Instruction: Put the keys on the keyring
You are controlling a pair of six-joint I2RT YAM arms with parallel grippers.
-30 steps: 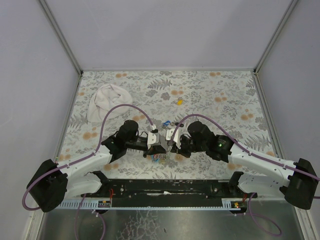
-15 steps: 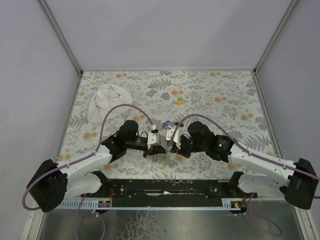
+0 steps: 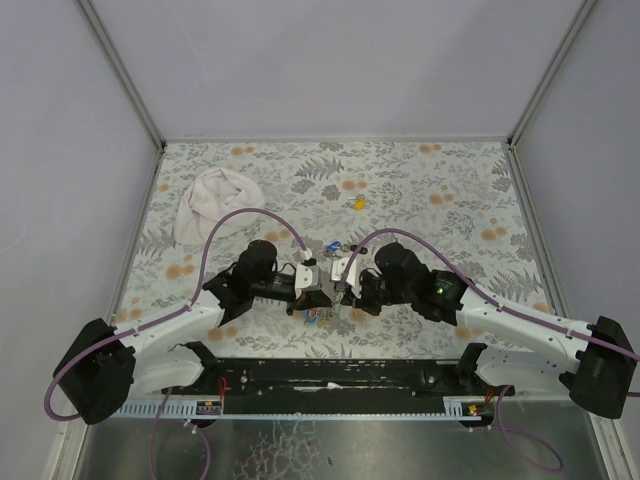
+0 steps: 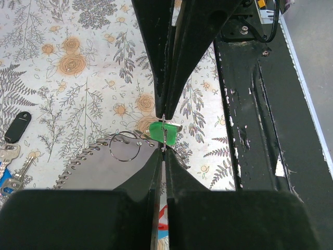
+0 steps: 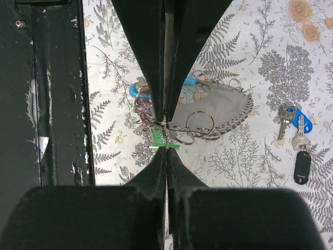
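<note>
Left claw (image 4: pixel 163 153): clenched tip to tip on a thin metal ring of the keyring (image 5: pixel 218 112), so that the ring is kept off the table (image 3: pixel 450 180) and presented edge-on to the other claw.
Right claw (image 5: pixel 166 151): clenched as well. The head of the green key (image 5: pixel 164 140) is judged to be nipped in it, though the exact contact is too small to be made out.
Reason for the pose: the two claws are brought tip to tip from opposite sides, with key and ring between them. This is taken to be the threading of the green key onto the ring. One side steadies the ring while the other feeds the key.
Place of the keyring: close to the middle of the table's near edge, directly between the claws. It is held up off the table.
Look of the keyring: a grey-silver spiral cord is curved into an arc. Several thin wire rings (image 5: pixel 200 121) are gathered at one end, beside a light-blue curved piece (image 5: pixel 139 91). A small red bit (image 4: pixel 162 225) is glimpsed under the left claw.
Other keys: the blue key (image 5: pixel 301 121) and black key (image 5: pixel 302 167) are lying together with plain metal keys just behind the claws, toward the table's middle. The yellow key (image 3: pixel 357 203) is lying alone farther back.
White cloth (image 3: pixel 215 203): bundled near the left edge, well apart from the work.
</note>
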